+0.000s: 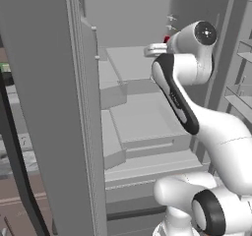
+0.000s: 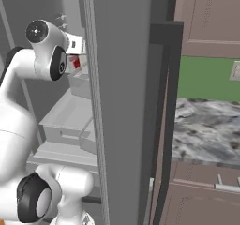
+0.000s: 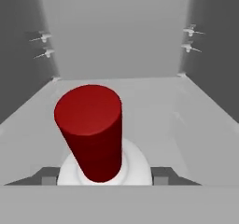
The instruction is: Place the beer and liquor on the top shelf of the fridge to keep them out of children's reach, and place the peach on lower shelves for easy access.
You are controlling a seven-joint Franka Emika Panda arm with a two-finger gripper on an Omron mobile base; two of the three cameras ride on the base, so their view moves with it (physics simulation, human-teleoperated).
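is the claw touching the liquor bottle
Cannot tell. In the hand view the claw has a dark fingertip on each side of the liquor, but the meeting points sit behind its white shoulder.

White arm (image 1: 221, 132), glossy rounded links, smooth shells w/ no cables or screws showing. Black oval panel (image 1: 176, 100) runs along the forearm link. Round black end cap (image 1: 205, 33) on the wrist joint, small pale dot at its centre; same cap in right base view (image 2: 36, 32). Black ring joint (image 1: 209, 213) low at the base, another (image 2: 32, 197) in right base view. Fingers (image 3: 161, 175): small grey blocks, mostly hidden.
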